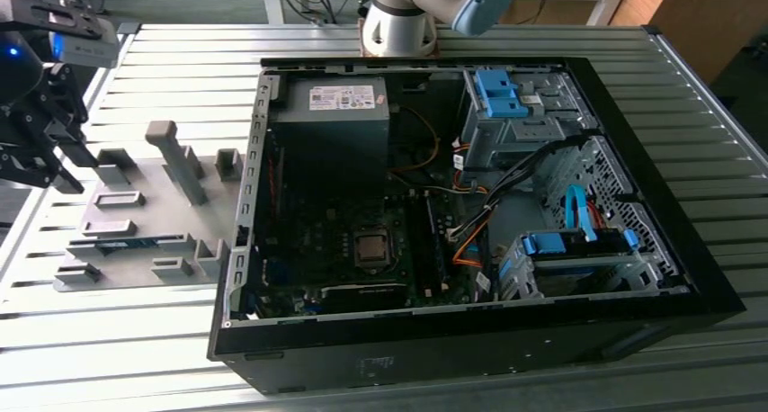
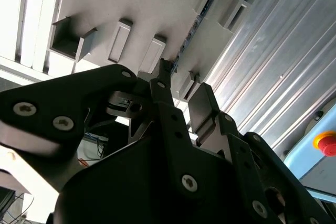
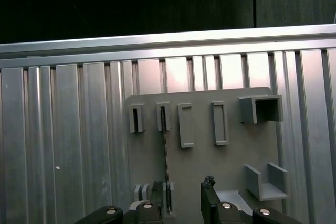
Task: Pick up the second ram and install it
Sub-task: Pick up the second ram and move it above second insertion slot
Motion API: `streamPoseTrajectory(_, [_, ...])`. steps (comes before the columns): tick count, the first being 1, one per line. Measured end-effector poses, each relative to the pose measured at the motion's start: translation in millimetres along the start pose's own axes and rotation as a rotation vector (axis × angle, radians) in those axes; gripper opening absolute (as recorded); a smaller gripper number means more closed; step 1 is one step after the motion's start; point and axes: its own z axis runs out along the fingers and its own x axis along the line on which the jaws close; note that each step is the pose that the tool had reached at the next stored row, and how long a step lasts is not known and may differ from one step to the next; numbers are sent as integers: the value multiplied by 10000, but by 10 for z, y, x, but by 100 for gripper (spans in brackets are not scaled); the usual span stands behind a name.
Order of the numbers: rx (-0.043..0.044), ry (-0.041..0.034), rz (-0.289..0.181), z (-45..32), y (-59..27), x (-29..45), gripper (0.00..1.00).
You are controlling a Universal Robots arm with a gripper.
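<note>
One thin board, the second ram (image 3: 166,156), stands on edge in grey fixture (image 3: 199,169) slots. The gripper (image 3: 182,187) is above w/ fingers apart, board nearer one finger. Risk: an off-centre squeeze could tilt or jam it.

The arm (image 1: 402,21) extended toward the exterior view's left, where its black gripper (image 1: 50,160) hung pointing downward, its two fingers (image 3: 209,195) set apart.

The ribbed table (image 3: 68,156) is shiny bare metal; the grey holder plate (image 3: 199,166) looks matt, smooth plastic.
</note>
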Motion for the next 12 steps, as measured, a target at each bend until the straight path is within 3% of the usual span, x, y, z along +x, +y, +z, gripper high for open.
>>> streamPoseTrajectory(12, [1,0,0,52,-2,6,42])
